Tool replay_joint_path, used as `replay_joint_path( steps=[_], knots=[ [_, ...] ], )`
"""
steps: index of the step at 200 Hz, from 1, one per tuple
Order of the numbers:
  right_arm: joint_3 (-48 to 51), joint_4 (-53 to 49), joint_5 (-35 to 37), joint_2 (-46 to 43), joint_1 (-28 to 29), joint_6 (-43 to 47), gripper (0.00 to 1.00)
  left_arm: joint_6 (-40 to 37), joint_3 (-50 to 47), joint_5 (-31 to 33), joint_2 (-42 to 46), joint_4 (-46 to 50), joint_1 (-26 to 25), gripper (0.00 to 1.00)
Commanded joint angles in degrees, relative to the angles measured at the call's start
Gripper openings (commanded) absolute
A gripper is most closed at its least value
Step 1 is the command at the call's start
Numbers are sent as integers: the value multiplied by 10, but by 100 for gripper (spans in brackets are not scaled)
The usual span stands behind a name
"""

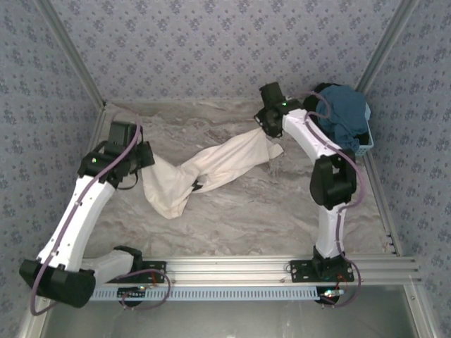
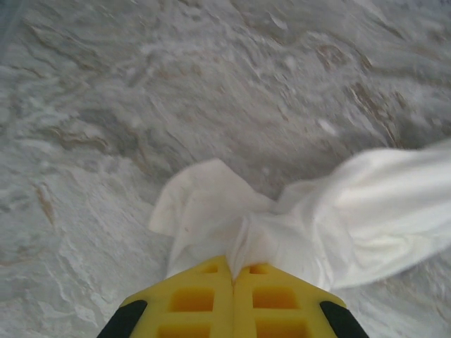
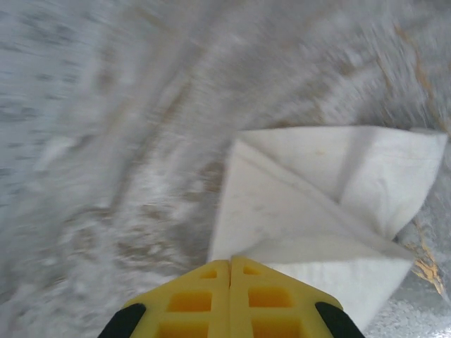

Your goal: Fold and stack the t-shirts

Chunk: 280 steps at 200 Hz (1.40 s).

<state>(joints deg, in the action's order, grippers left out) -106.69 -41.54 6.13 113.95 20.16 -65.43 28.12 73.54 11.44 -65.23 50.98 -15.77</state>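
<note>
Cream t-shirt point(image 1: 218, 163) held at both ends
My left gripper point(image 2: 232, 273) and right gripper point(image 3: 230, 263) each pinch one end, fingers pressed together.

One cream-white t-shirt point(image 1: 211, 169) at the desk's point(image 1: 282, 211) centre; one teal-blue t-shirt point(image 1: 342, 113) in one light-blue basket point(image 1: 365, 146) at two o'clock. Two hands: left hand point(image 1: 148, 158) at nine o'clock, right hand point(image 1: 266, 127) at one.

The large cream-white cotton t-shirt point(image 1: 211, 169) stretches across the middle of the grey marbled table point(image 1: 246, 225), from nine o'clock towards one o'clock. The left gripper point(image 1: 149, 160) pinches its nine o'clock end and the right gripper point(image 1: 268, 130) its one o'clock end. At two o'clock, the crumpled teal-blue cotton t-shirt point(image 1: 343, 116) sits in the small light-blue plastic lattice basket point(image 1: 365, 146).
</note>
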Motion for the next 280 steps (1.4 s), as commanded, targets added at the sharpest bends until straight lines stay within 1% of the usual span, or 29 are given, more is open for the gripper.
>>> replay_joint_path(
  steps=[1,26,47,65,89,114,125,133,151,165,184,205,231,252,270,280],
  knots=[
    [-28,25,46,-67,-4,73,0,6,85,47,-33,-1,21,0],
    [-25,53,57,-128,-10,116,0,0,179,86,-69,-1,27,0],
    [-13,65,67,-182,-12,149,0,-6,239,111,-75,-1,27,0],
    [10,68,77,-237,-12,170,0,-14,263,134,-54,-11,27,0],
    [57,111,95,-326,-13,194,0,-44,268,160,-1,-55,27,0],
    [93,137,110,-408,-20,213,0,-74,278,152,39,-99,27,0],
    [97,138,104,-426,-30,212,0,-79,300,138,32,-93,28,0],
    [93,138,87,-428,-41,206,0,-75,328,120,13,-72,30,0],
    [92,148,36,-413,-62,186,0,-51,404,66,-64,-9,41,0],
    [85,159,-7,-378,-72,167,0,-26,441,31,-126,20,53,0],
    [66,174,-64,-315,-79,141,0,21,491,-20,-214,54,90,0],
    [36,207,-112,-238,-86,101,0,38,532,-67,-298,52,117,0],
    [-35,233,-147,-140,-89,93,0,41,607,-109,-396,50,142,0],
    [-132,234,-171,-66,-99,91,0,45,737,-120,-475,65,160,0],
    [-225,247,-181,-21,-110,93,0,56,901,-134,-542,78,175,0],
    [-278,254,-184,-2,-118,95,0,66,980,-141,-565,70,184,0]
  ],
)
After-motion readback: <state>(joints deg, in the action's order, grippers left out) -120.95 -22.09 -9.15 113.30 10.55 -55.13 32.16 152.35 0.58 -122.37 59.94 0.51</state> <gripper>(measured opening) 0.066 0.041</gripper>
